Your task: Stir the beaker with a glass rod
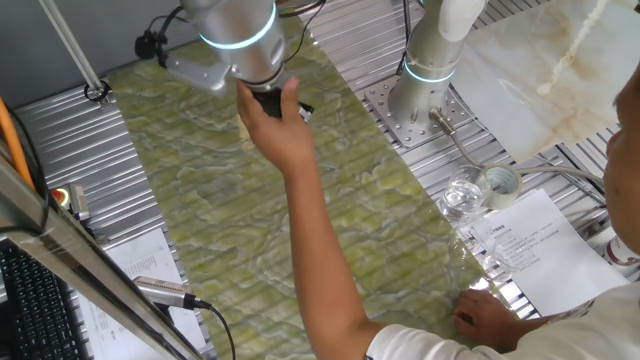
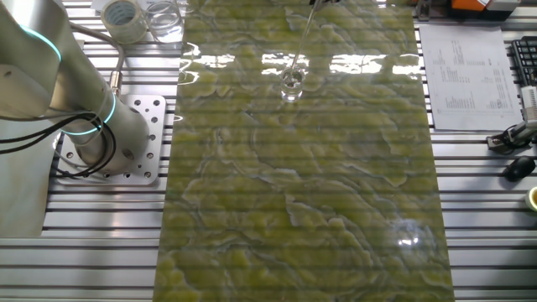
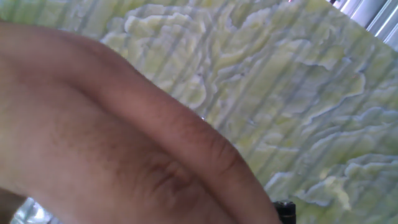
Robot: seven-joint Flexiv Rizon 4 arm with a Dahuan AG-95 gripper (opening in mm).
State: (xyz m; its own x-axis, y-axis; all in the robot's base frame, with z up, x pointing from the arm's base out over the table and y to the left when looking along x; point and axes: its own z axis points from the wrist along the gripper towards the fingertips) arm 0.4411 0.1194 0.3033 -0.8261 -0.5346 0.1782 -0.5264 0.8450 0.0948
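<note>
In the other fixed view the small clear beaker (image 2: 291,86) stands on the green marbled mat near its far edge. The thin glass rod (image 2: 302,42) leans out of it, rising to the top edge of the frame. In one fixed view a person's hand (image 1: 272,125) wraps around my gripper (image 1: 270,102), hiding the fingers. That hand (image 3: 106,143) fills the lower left of the hand view. Only a dark bit of a fingertip (image 3: 286,211) shows at the bottom edge.
A larger glass vessel (image 1: 463,195) and a tape roll (image 1: 500,185) sit beside the mat near a printed sheet (image 1: 545,245). A second arm's base (image 1: 425,85) is bolted to the slatted table. The person's forearm (image 1: 330,250) crosses the mat, and their other hand (image 1: 490,305) rests at its edge.
</note>
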